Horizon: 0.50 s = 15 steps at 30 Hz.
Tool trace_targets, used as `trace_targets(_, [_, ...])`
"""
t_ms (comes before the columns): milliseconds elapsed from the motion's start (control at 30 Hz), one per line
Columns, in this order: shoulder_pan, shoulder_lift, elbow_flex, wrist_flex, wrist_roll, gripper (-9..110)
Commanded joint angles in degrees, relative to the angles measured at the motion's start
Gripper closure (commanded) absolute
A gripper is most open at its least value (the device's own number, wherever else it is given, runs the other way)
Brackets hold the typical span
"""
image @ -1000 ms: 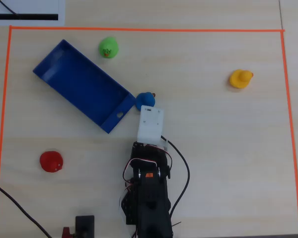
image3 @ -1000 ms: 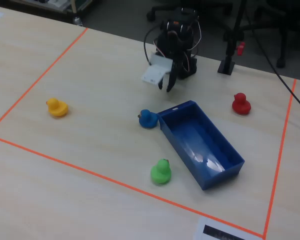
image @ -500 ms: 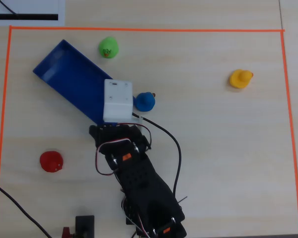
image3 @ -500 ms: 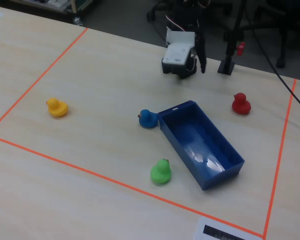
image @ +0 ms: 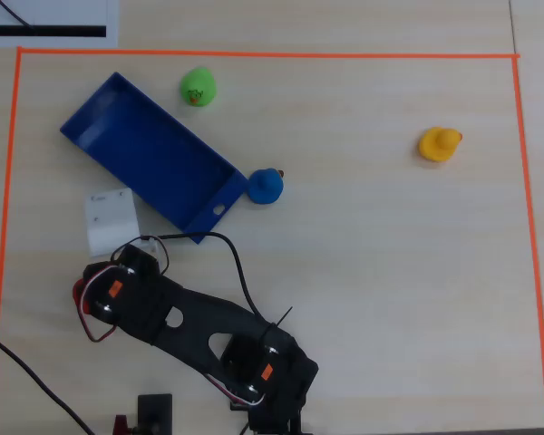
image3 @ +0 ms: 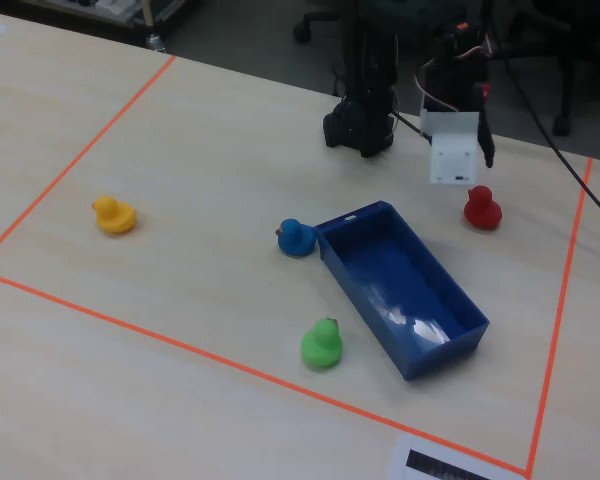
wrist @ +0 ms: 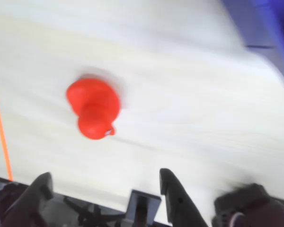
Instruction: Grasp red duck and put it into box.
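Observation:
The red duck lies on the pale table, ahead of my gripper and apart from it in the wrist view. The jaws stand wide apart and hold nothing. In the fixed view the duck sits just right of the blue box, below the raised wrist with its white camera block. In the overhead view the arm covers most of the duck; only a red edge shows. The box lies diagonally above it, empty. A corner of the box shows at the wrist view's top right.
A blue duck touches the box's short wall with the hole. A green duck sits by the box's far end, and a yellow duck lies far right. Orange tape borders the work area, close to the red duck.

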Motion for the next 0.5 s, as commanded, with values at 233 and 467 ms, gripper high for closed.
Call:
trace_targets(233, [-4.3, -2.5, 4.6, -11.5, 5.5, 67])
trace_targets(467, [-6.8, -6.2, 11.2, -20.6, 7.0, 68])
